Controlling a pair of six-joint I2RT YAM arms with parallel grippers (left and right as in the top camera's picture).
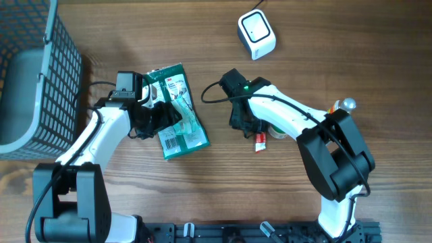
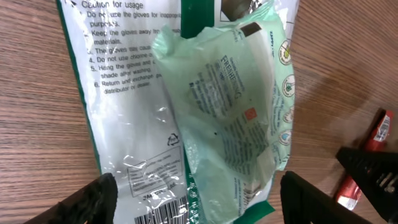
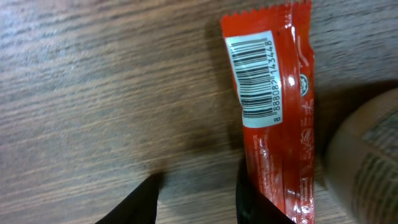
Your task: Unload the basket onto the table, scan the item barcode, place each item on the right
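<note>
The left gripper (image 2: pixel 200 200) stands wide open astride the glove packet (image 2: pixel 230 112), gripping nothing; the packet's printed barcode lies at its 6 o'clock end. At the packet's 3 o'clock the red snack bar (image 3: pixel 273 143) lies flat on the table, barcode label (image 3: pixel 254 78) up. The right gripper (image 3: pixel 196 199) is narrowed over it, with bare wood between the jaws and one finger at the wrapper's edge. The pick looks like the step in hand. Next, it must centre on the bar, clamp, then carry the label toward the white scanner (image 1: pixel 256 35) at 12 o'clock.

The glove packet (image 2: pixel 124 106) reads "Caution for usage" (numbered lines below); red wrapper (image 3: pixel 280 162) barcode: 8888082143448.
</note>
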